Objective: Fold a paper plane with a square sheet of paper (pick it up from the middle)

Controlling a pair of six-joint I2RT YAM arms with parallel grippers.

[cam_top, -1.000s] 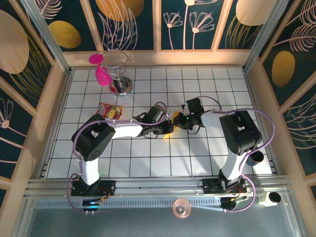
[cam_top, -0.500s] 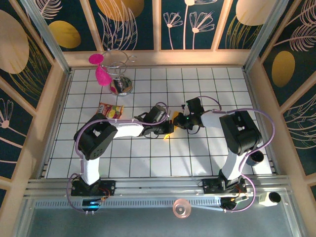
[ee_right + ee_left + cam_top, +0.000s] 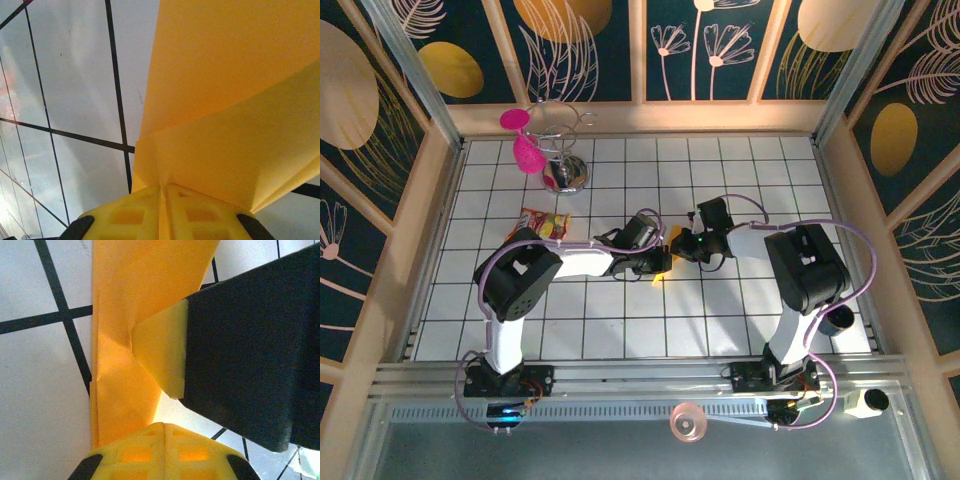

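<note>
Top external shows both arms reaching low and inward, elbows bent, wrists meeting nose to nose over the middle of the table. We see the left gripper pinched tight and right gripper slightly open on the paper plane — a folded orange strip between them.

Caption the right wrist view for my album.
Right gripper slightly open on folded orange-yellow paper over the white tiled table.

Left end effector and right end effector, the left closed and the right slightly open, face each other, tips nearly touching.
</note>
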